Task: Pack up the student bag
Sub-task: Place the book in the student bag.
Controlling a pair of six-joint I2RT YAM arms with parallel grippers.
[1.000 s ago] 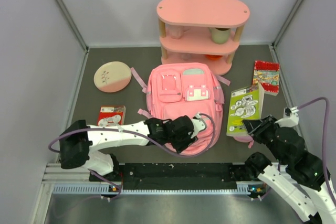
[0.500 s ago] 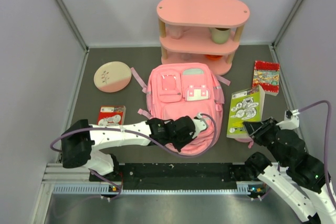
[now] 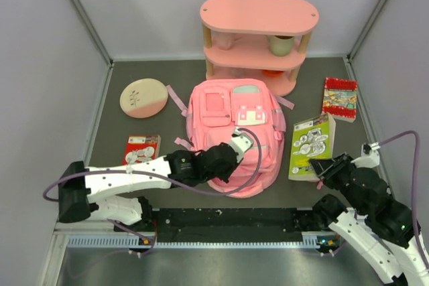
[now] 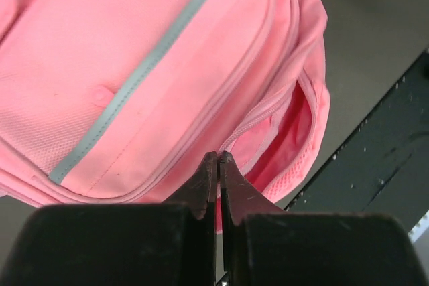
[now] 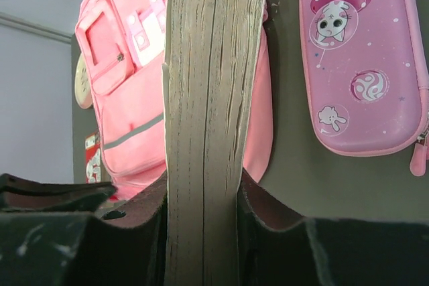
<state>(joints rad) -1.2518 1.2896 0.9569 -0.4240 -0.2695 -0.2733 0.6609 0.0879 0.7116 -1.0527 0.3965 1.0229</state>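
Observation:
The pink student bag lies flat mid-table, front pockets up, its main zip partly open at the near end. My left gripper holds up the bag's flap at that near end, shut, with its tips meeting right at the zip line. Whether they pinch a zip pull I cannot tell. To the right of the bag, my right gripper is shut on a thick green book, held by its page edge. In the right wrist view the bag shows behind the book.
A purple-pink pencil case lies next to the book. The pink three-tier shelf stands at the back with a cup. A round pink-cream disc, a small red book and another red book lie around. A black rail runs along the near edge.
My left gripper has closed from half open and risen a little. The right gripper and book sank slightly.

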